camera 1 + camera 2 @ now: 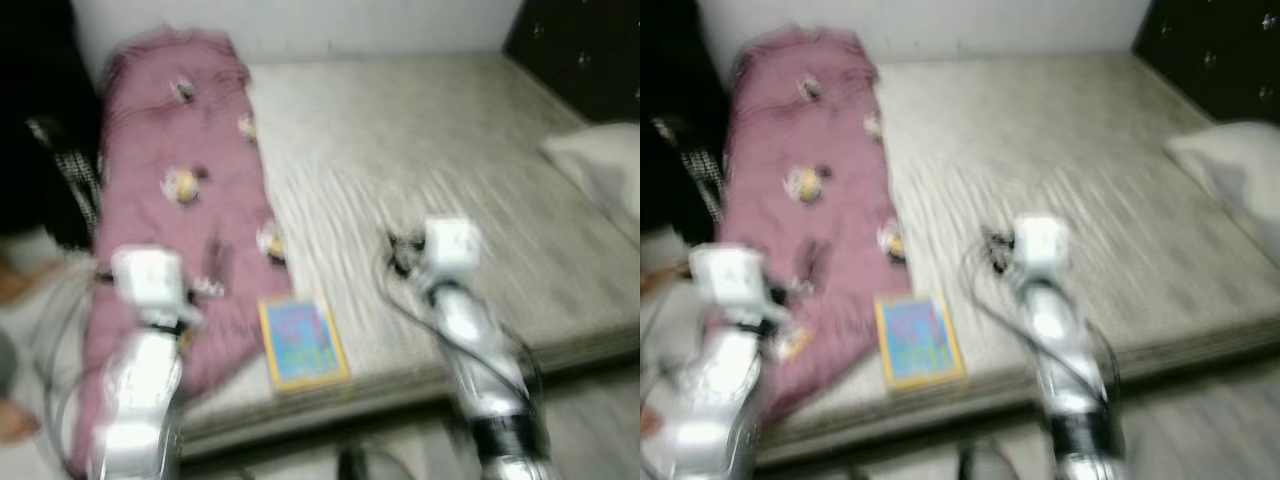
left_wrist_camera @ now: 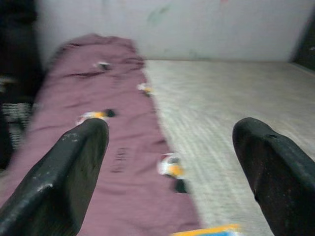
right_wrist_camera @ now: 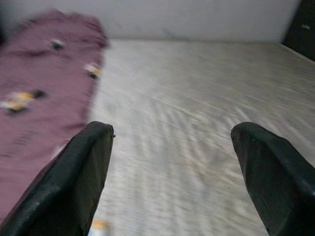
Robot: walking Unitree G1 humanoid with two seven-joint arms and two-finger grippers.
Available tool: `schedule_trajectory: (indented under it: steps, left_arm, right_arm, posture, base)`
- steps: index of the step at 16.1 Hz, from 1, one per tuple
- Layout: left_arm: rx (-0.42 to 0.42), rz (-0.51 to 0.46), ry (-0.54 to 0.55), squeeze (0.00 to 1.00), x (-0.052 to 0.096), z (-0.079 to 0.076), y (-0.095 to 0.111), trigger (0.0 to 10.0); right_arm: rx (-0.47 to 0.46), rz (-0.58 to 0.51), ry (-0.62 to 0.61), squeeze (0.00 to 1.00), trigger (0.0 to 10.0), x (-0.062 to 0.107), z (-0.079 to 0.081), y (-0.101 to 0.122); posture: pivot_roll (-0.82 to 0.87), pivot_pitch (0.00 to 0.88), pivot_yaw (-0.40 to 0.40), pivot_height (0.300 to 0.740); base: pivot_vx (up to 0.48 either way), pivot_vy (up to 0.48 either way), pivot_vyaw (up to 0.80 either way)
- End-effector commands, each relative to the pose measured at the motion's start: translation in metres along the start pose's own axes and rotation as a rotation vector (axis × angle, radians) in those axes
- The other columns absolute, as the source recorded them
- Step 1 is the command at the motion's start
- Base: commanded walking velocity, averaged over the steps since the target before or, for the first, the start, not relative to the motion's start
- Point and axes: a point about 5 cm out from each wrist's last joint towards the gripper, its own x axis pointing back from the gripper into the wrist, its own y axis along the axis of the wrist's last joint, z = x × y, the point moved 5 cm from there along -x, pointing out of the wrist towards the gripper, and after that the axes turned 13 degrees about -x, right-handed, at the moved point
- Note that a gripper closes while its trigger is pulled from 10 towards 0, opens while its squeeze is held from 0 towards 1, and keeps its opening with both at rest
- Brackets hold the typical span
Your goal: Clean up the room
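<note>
Bed (image 1: 450, 150): maroon blanket (image 1: 180, 190) along left side; book (image 1: 300, 343) at near edge. Left gripper (image 2: 170, 162), right gripper (image 3: 172, 167): fingers wide, empty.

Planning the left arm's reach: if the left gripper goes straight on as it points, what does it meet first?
Probably the wall at the far end of the grey mattress; the open left gripper points almost level, well above the blanket. The blurred picture leaves depth unclear.

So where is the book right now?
In the left eye view the book lies near the bed's front edge, beside the pink blanket, between the two arms.
</note>
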Motion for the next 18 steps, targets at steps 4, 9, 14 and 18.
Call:
schedule_trajectory:
  steps: [4, 9, 14, 18]
  left_arm:
    - [-0.022, 0.009, 0.037, 0.00, 0.002, 0.011, -0.001, 10.0]
    - [-0.032, 0.013, 0.040, 0.00, 0.001, 0.011, 0.000, 10.0]
    - [-0.038, 0.013, 0.092, 0.00, 0.004, 0.017, 0.003, 10.0]
    - [-0.007, 0.017, 0.120, 0.00, 0.007, 0.020, -0.001, 10.0]
  right_arm:
    - [-0.015, -0.015, 0.022, 0.00, 10.0, -0.001, 0.009, 0.005]
    - [-0.010, -0.013, 0.023, 0.00, 10.0, -0.002, 0.009, 0.005]
    - [-0.004, -0.014, 0.031, 0.00, 10.0, -0.001, 0.009, 0.007]
    - [-0.005, -0.009, 0.034, 0.00, 10.0, 0.002, 0.009, 0.004]
  posture:
    - [0.00, 0.029, -0.023, 0.740]
    - [0.00, 0.051, -0.022, 0.740]
    - [0.00, 0.078, -0.033, 0.740]
    - [0.00, 0.061, -0.042, 0.740]
  base:
    - [0.000, 0.000, 0.00]
    - [0.000, 0.000, -0.52]
    - [0.000, 0.000, -0.37]
    - [0.000, 0.000, 0.00]
